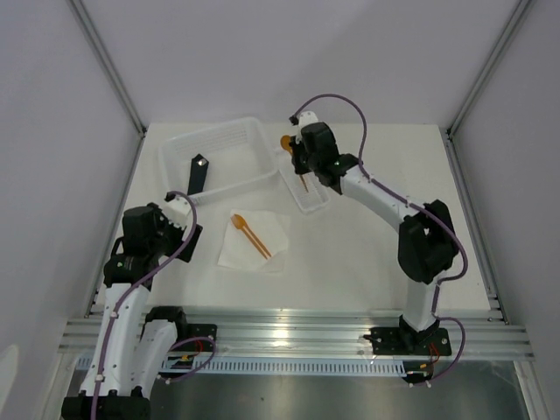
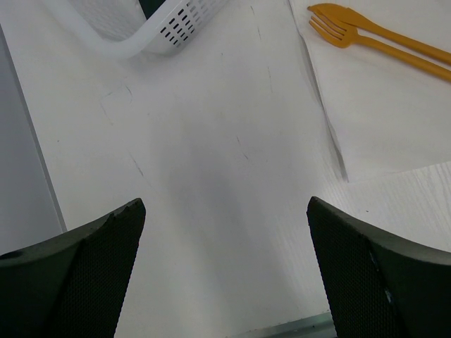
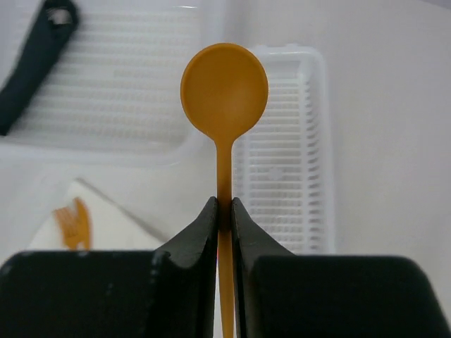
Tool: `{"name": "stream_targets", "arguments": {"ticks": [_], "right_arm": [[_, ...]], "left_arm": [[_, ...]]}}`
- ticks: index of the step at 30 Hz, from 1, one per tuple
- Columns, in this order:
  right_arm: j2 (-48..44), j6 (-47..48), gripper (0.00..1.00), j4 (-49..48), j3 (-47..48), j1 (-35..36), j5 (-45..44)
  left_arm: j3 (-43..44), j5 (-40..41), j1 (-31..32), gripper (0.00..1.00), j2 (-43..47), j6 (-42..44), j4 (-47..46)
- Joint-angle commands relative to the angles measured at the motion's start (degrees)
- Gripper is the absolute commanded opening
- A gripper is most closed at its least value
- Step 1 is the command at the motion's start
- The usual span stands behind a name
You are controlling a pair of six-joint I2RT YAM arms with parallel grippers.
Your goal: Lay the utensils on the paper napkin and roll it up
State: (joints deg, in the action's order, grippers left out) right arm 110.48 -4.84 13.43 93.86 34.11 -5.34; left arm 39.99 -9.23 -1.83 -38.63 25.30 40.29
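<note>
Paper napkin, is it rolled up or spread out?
Spread out: the paper napkin lies flat on the table with two orange utensils on top.

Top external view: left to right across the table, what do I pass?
Black flat bar with a white dot → white paper napkin carrying two orange plastic utensils → round-bowled orange plastic spoon pinched in the right arm's fingers. The large white plastic tray and the narrow one overlap these, so omitted.
</note>
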Motion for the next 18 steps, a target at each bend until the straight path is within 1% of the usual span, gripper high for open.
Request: {"name": "stream_targets", "arguments": {"ticks": [1, 3, 4, 6, 8, 12, 18], "right_arm": [[-4.5, -5.1, 0.00, -8.1, -10.1, 9.5, -2.8], [-4.4, -6.0, 0.00, -9.5, -12.5, 12.8, -2.0], [-3.3, -6.1, 0.00, -10.5, -13.7, 15.6, -2.6], [-1.6, -6.7, 0.00, -11.3, -14.0, 17.2, -1.1], [1.7, -7.4, 0.00, -10.1, -12.1, 18.4, 0.9], [5.3, -6.9, 0.00, -10.2, -10.6, 19.2, 1.9], [9.9, -4.8, 0.00, -6.4, -7.1, 19.2, 0.2]], "left_arm": [[-1.0, -0.2, 0.3, 1.00, 0.8, -0.9, -1.4], [-1.0, -0.3, 0.3, 1.00, 0.8, -0.8, -1.5], [-1.1, -0.3, 0.3, 0.99, 0.8, -0.9, -1.6], [-1.2, -0.3, 0.3, 1.00, 1.1, -0.8, -1.6], [-1.2, -0.1, 0.3, 0.99, 1.3, -0.8, -1.4], [-1.4, 0.2, 0.3, 1.00, 1.7, -0.8, -1.3], [-1.6, 0.2, 0.3, 1.00, 1.4, -0.8, -1.4]]}}
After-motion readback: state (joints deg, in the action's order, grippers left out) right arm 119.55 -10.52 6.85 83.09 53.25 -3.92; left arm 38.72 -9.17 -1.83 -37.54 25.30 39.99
